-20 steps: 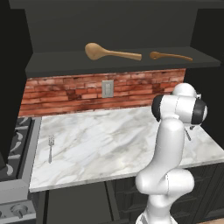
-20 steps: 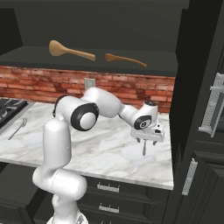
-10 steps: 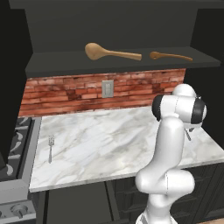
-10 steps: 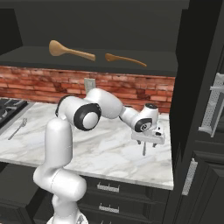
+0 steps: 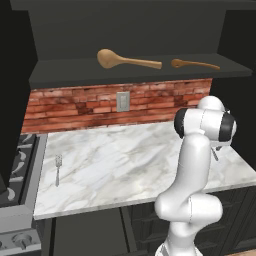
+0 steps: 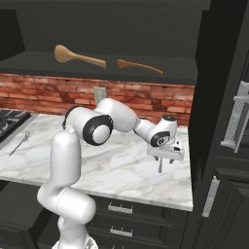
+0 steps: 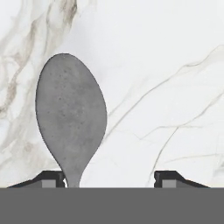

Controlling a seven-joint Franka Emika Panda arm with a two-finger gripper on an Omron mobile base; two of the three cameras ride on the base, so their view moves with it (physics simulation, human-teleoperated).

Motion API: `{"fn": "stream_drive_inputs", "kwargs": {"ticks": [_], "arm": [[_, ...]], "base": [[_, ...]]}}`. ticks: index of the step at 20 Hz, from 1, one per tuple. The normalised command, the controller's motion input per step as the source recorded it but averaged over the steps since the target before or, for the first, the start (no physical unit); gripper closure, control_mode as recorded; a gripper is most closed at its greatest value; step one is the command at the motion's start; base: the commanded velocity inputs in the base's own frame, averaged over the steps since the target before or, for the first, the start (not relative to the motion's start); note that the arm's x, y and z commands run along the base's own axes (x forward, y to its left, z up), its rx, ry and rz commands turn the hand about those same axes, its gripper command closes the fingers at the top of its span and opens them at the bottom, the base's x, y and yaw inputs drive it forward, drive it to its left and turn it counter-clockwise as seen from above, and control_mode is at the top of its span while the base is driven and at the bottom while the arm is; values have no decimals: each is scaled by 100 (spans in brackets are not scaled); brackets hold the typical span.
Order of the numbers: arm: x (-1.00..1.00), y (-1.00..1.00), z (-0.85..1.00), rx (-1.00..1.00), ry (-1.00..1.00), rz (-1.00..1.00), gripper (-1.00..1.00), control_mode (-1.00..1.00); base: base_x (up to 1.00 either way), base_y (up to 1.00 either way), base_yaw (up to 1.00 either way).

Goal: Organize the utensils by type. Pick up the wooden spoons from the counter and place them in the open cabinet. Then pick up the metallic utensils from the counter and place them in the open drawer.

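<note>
A silver-grey metal spoon (image 7: pixel 72 118) lies on the white marble counter (image 7: pixel 170 78) at its right end. My gripper (image 7: pixel 113 178) hangs low over it, open, with the spoon's neck close beside one fingertip (image 7: pixel 52 177) and a wide gap to the other. From the right base the gripper (image 6: pixel 165 158) points down at the spoon's thin handle (image 6: pixel 160 166). The metal fork (image 5: pixel 58 165) rests near the counter's left end by the stove. Both wooden spoons, the large tan one (image 5: pixel 112 59) and the small darker one (image 5: pixel 192 64), lie on the open cabinet's shelf (image 5: pixel 75 72). I cannot make out the open drawer.
A red brick wall (image 5: pixel 80 107) with a grey outlet (image 5: pixel 123 101) backs the counter. The dark stove (image 5: pixel 15 165) adjoins it on the left. A tall dark cabinet with bar handles (image 6: pixel 238 121) stands right beside the gripper. Low drawers (image 6: pixel 121 209) run under the counter.
The hand has shifted slightly down and to the right over the spoon. The fork and the wooden spoons have not moved.
</note>
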Motion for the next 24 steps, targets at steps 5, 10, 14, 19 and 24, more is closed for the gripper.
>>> {"fn": "stream_drive_inputs", "kwargs": {"ticks": [5,10,14,19,24], "arm": [[-13,15,-27,0,0,8,100,-100],[-31,26,-16,0,0,15,100,-100],[-56,34,-2,0,0,18,100,-100],[-62,35,8,0,0,22,100,-100],[-53,43,35,0,0,41,100,-100]], "base": [[0,0,0],[0,0,0],[0,0,0],[0,0,0],[0,0,0]]}}
